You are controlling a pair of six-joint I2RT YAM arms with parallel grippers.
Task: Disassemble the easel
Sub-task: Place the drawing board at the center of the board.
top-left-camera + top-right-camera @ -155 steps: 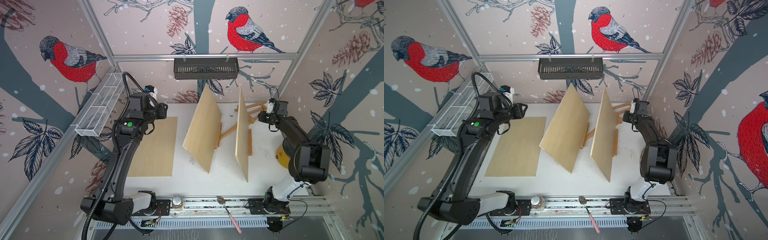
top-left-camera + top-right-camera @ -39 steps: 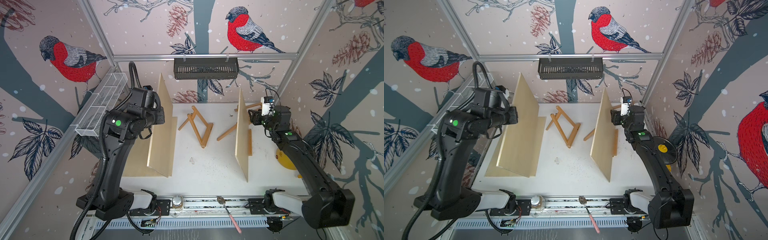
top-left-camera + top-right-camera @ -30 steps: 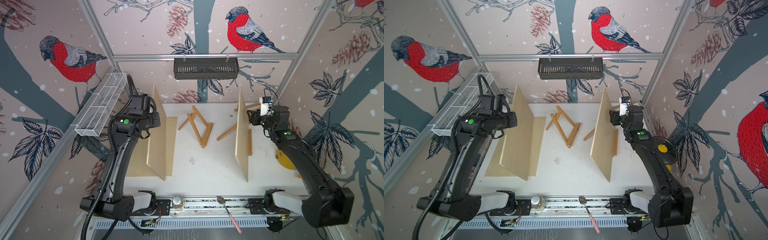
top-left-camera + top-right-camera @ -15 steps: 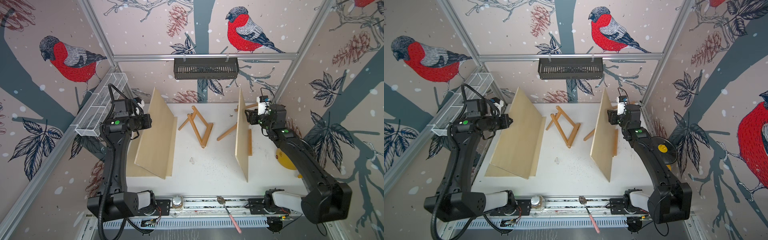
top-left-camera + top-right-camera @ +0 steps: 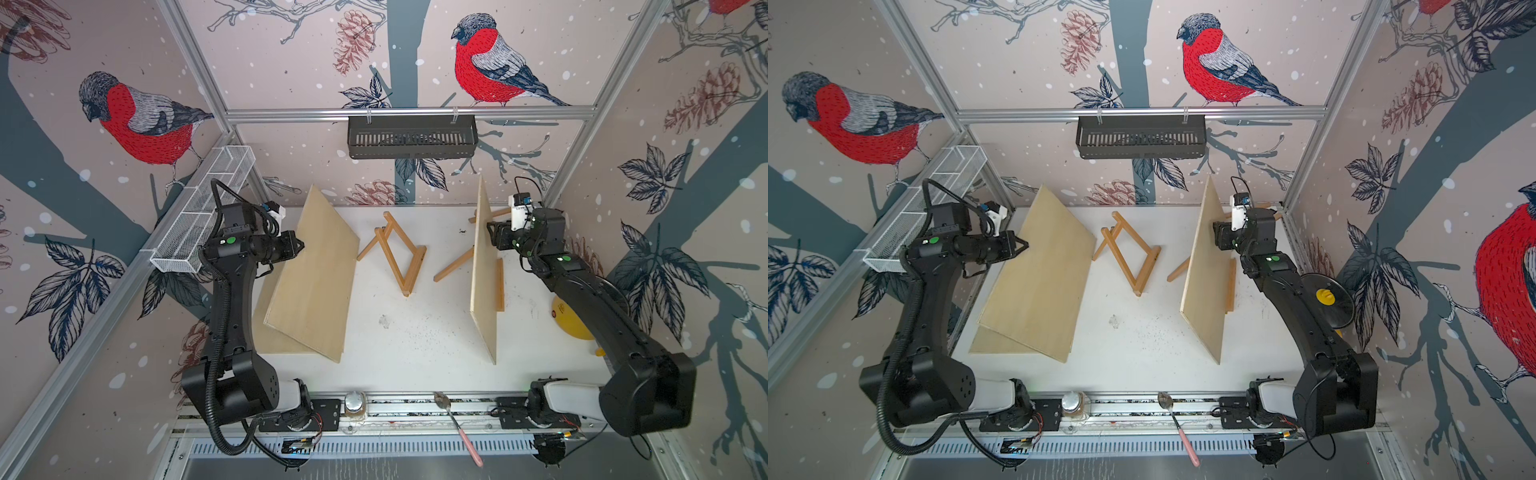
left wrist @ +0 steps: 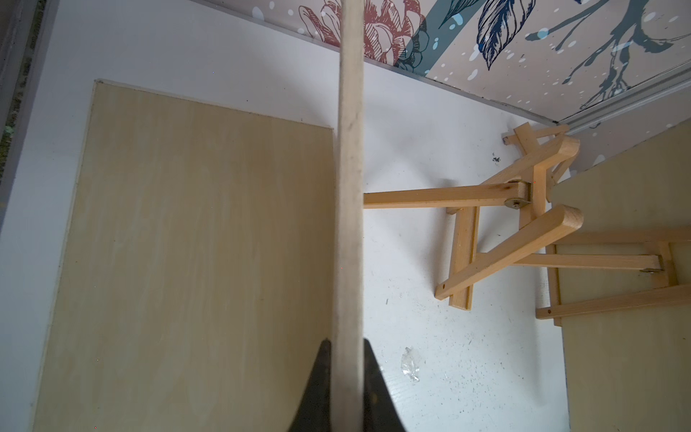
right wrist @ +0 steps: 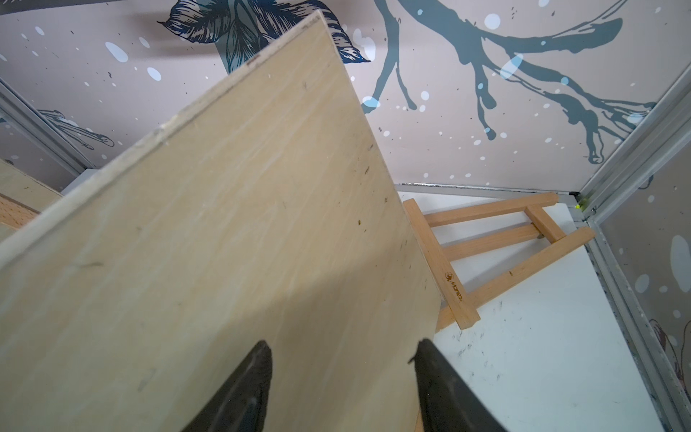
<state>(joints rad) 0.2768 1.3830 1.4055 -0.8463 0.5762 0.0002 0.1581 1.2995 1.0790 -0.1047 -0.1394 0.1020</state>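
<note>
Two boards sit at the left of the frame in both top views. A flat board [image 5: 272, 343] lies on the table [image 5: 415, 332]. A leaning board [image 5: 316, 274] tilts over it, and its lower edge appears to rest near the flat one's right side. The left gripper [image 5: 297, 249] is clamped on the leaning board's thin upper edge (the wrist view shows both fingers [image 6: 321, 374] pressed against that edge). That hold probably lets the board hinge down onto the flat one as a stack.

The bare easel [image 5: 395, 253] stands in the middle of the frame with nothing on it. At the right, an upright board [image 5: 482, 270] leans on the second easel [image 7: 486, 243], with its ledge in front.

The right gripper [image 5: 496, 239] sits just beside that board's front face with its jaws apart, holding nothing. It seems placed to take the board next, though it would need the edge, not the face, between its jaws.
</note>
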